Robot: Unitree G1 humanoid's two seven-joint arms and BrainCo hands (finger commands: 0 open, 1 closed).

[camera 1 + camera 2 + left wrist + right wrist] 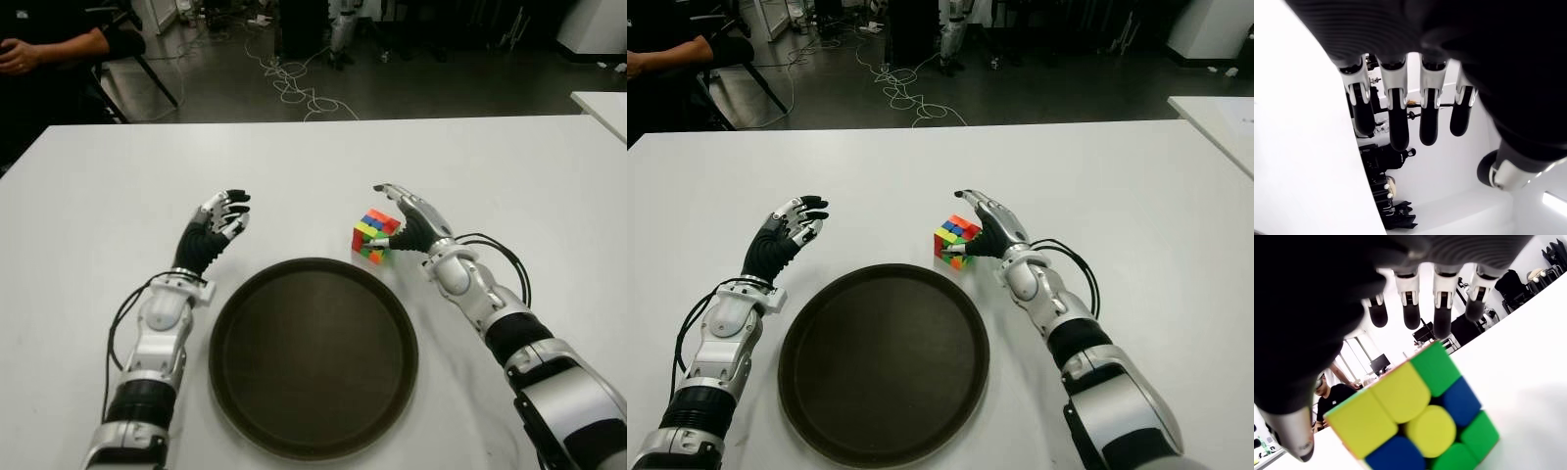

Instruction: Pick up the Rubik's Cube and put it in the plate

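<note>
While fingers spread, right hand [404, 217] beside Rubik's Cube [373, 235].

Multicoloured Rubik's Cube [375, 235] sits on table just beyond dark round plate [313, 357].

Even overhead light leaves the white surface [509, 176] bright, shadows faint. The room beyond, at 12 o'clock, is dim. Wrist views are blurred up close.

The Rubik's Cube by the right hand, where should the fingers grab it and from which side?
Probably across two opposite flat side faces of the Rubik's Cube, coming from the right hand side. The cube sits flat on the table just beyond the plate rim, and the open right hand already flanks it, thumb low near one face, fingers beyond the far side. The left hand shows left of the plate.
</note>
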